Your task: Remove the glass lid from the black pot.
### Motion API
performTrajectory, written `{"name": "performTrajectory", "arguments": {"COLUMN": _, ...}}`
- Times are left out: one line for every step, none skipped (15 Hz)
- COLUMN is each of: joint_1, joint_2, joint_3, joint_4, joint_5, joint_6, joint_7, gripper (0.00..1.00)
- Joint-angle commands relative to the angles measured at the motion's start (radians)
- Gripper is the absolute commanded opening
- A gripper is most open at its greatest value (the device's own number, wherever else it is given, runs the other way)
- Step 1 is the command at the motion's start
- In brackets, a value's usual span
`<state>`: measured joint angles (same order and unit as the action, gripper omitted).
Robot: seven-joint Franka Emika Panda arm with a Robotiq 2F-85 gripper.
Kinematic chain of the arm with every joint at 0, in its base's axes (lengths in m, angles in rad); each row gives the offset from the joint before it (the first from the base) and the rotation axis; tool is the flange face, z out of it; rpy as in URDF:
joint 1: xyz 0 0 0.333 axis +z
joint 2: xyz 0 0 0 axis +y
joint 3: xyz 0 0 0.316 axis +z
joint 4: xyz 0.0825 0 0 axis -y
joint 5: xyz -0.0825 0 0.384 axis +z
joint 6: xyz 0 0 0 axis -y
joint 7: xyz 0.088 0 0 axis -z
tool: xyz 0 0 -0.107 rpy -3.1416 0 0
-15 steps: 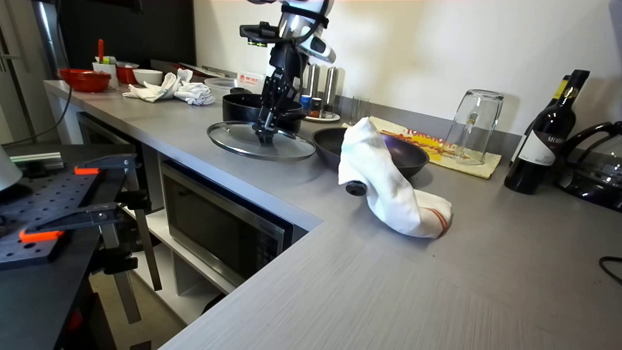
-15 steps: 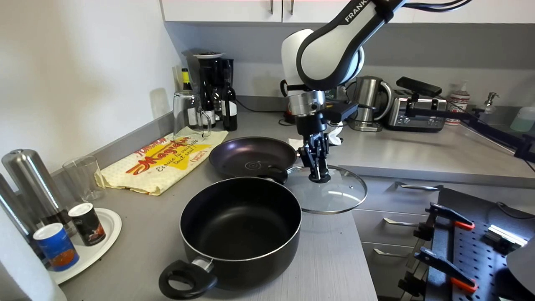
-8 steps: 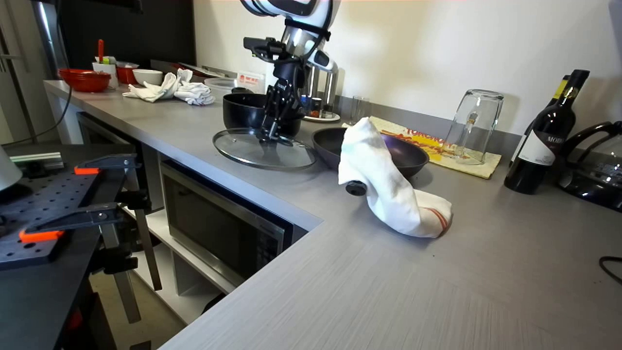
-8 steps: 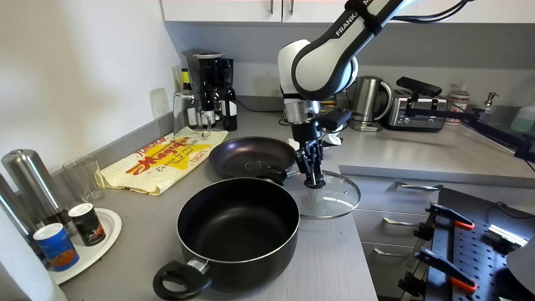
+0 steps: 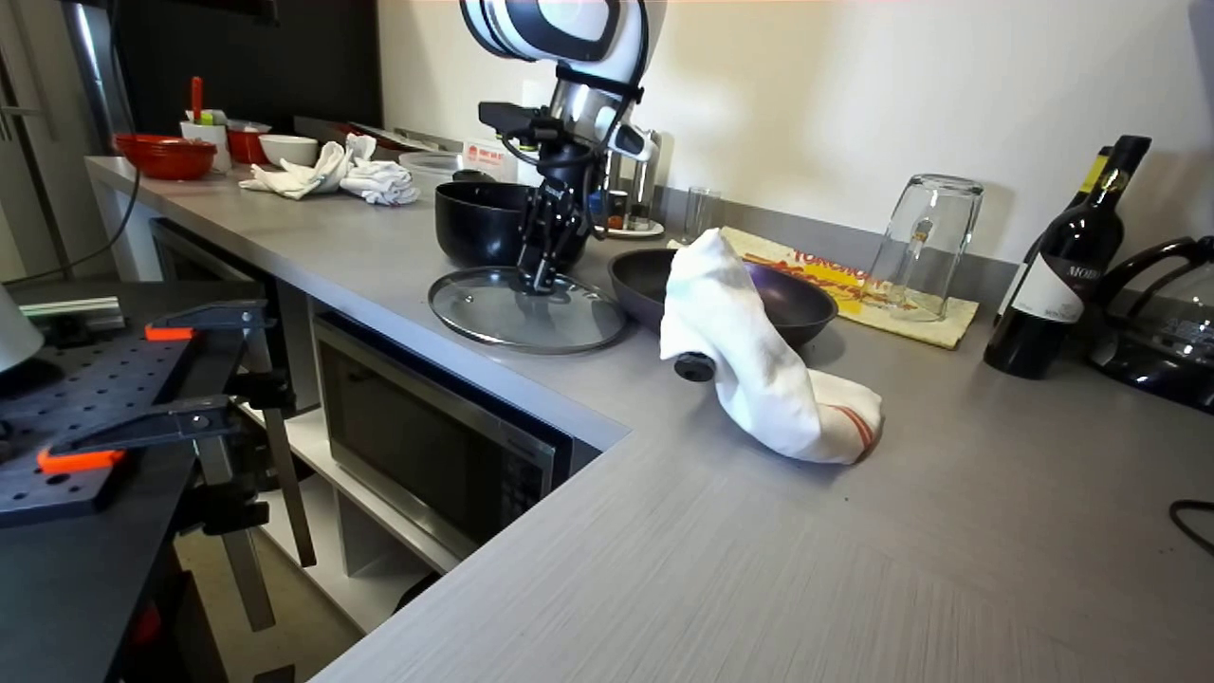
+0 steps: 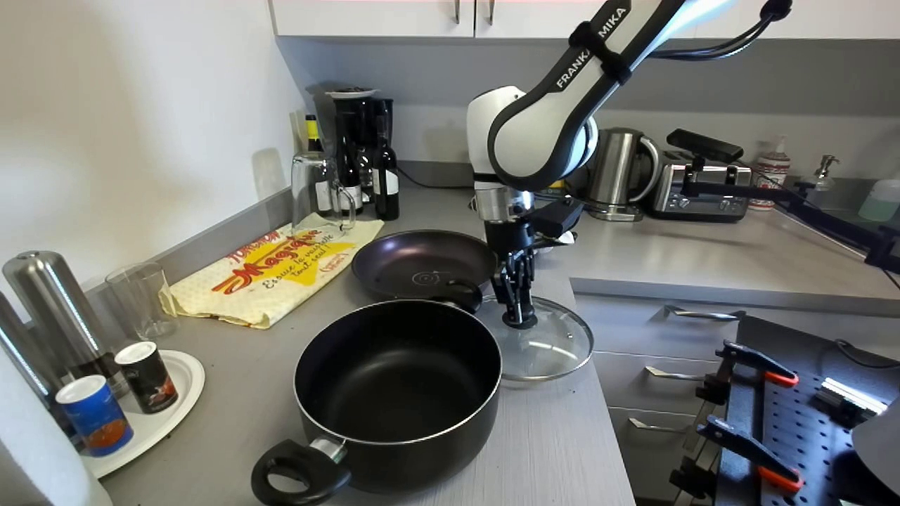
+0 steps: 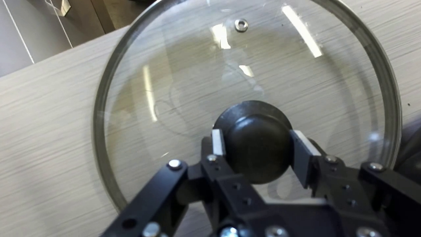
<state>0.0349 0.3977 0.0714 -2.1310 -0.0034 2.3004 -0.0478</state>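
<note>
In an exterior view we saw the wide, round, glossy black pot [image 6: 397, 464] standing uncovered on the grey, wood-grained counter [image 6: 552, 439]; the round, shallow-domed clear glass lid [image 6: 547, 344] with its metal rim was off it, just beside the pot and near the dark, round frying pan [image 6: 415, 263]; from this we judged the removal itself done and the setting-down in hand; the black two-fingered claw [image 6: 520, 320] stood nearly upright over the lid's middle.

In an exterior view a white, red-striped cloth [image 5: 759, 370] hid part of the pan, and the lid lay low in front of the pot, with the pan close beside its rim; we could not tell whether that rim touched the counter; the next move, we reckoned, called for easing the lid down through whatever gap there was until it sat flat, then letting go and rising straight up; the counter's front edge ran near the rim, so an outward drift might have left the lid overhanging.

In the wrist view the lid spread directly beneath the claw; its domed, dark, round knob [image 7: 258, 154] filled the space between the two pale-topped pads [image 7: 217, 142], which bore on it from either side, so we took the claw to be gripping the lid by that knob.
</note>
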Motion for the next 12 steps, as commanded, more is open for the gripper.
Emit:
{"name": "performTrajectory", "arguments": {"joint_1": -0.006, "joint_2": -0.005, "joint_3": 0.013, "joint_4": 0.009, "joint_5": 0.029, "joint_6": 0.01, "joint_7": -0.038, "gripper": 0.25}}
{"name": "performTrajectory", "arguments": {"joint_1": -0.006, "joint_2": -0.007, "joint_3": 0.013, "joint_4": 0.009, "joint_5": 0.03, "joint_6": 0.01, "joint_7": -0.039, "gripper": 0.25}}
{"name": "performTrajectory", "arguments": {"joint_1": -0.006, "joint_2": -0.008, "joint_3": 0.013, "joint_4": 0.008, "joint_5": 0.03, "joint_6": 0.009, "joint_7": -0.038, "gripper": 0.25}}
{"name": "performTrajectory", "arguments": {"joint_1": -0.007, "joint_2": -0.009, "joint_3": 0.013, "joint_4": 0.008, "joint_5": 0.03, "joint_6": 0.007, "joint_7": -0.039, "gripper": 0.59}}
{"name": "performTrajectory", "arguments": {"joint_1": -0.007, "joint_2": -0.01, "joint_3": 0.012, "joint_4": 0.008, "joint_5": 0.031, "joint_6": 0.006, "joint_7": -0.038, "gripper": 0.76}}
{"name": "performTrajectory", "arguments": {"joint_1": -0.008, "joint_2": -0.012, "joint_3": 0.013, "joint_4": 0.008, "joint_5": 0.033, "joint_6": 0.006, "joint_7": -0.041, "gripper": 0.81}}
{"name": "performTrajectory", "arguments": {"joint_1": -0.009, "joint_2": -0.014, "joint_3": 0.014, "joint_4": 0.01, "joint_5": 0.037, "joint_6": 0.005, "joint_7": -0.046, "gripper": 0.89}}
{"name": "performTrajectory", "arguments": {"joint_1": -0.009, "joint_2": -0.016, "joint_3": 0.014, "joint_4": 0.011, "joint_5": 0.04, "joint_6": 0.005, "joint_7": -0.048, "gripper": 0.95}}
{"name": "performTrajectory", "arguments": {"joint_1": -0.009, "joint_2": -0.018, "joint_3": 0.014, "joint_4": 0.013, "joint_5": 0.043, "joint_6": 0.005, "joint_7": -0.049, "gripper": 1.0}}
{"name": "performTrajectory", "arguments": {"joint_1": -0.01, "joint_2": -0.02, "joint_3": 0.015, "joint_4": 0.014, "joint_5": 0.046, "joint_6": 0.005, "joint_7": -0.051, "gripper": 1.0}}
{"name": "performTrajectory", "arguments": {"joint_1": -0.009, "joint_2": -0.022, "joint_3": 0.015, "joint_4": 0.014, "joint_5": 0.046, "joint_6": 0.006, "joint_7": -0.052, "gripper": 1.0}}
{"name": "performTrajectory", "arguments": {"joint_1": -0.009, "joint_2": -0.024, "joint_3": 0.015, "joint_4": 0.015, "joint_5": 0.047, "joint_6": 0.005, "joint_7": -0.053, "gripper": 1.0}}
